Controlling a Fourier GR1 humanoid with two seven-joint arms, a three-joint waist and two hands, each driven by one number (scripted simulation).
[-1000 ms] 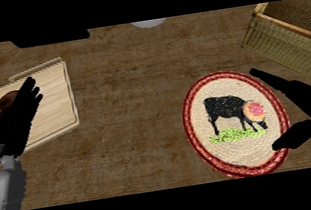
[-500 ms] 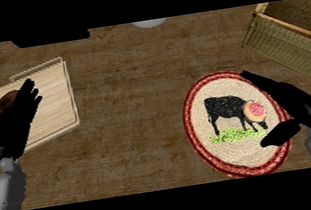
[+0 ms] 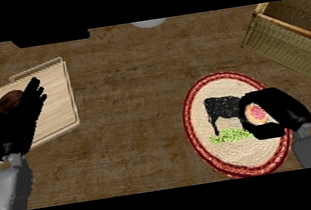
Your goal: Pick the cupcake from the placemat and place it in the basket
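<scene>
The cupcake [image 3: 256, 112], pink-topped, sits on the right part of the oval red-rimmed placemat [image 3: 229, 152], which bears a black cow picture. My right hand [image 3: 284, 107] curls round the cupcake, fingers over its top and right side, thumb below it. The wicker basket [image 3: 283, 42] stands at the upper right, apart from the mat. My left hand [image 3: 13, 123] rests open, fingers up, at the left over a wooden board.
A light wooden cutting board [image 3: 58, 104] lies at the left with a brown rounded item [image 3: 8, 100] partly behind my left hand. A pale round object [image 3: 149, 23] and a dark shape [image 3: 51, 39] sit at the counter's far edge.
My right hand moved left onto the mat and its fingers curled round the cupcake. The left hand shifted slightly to the right.
</scene>
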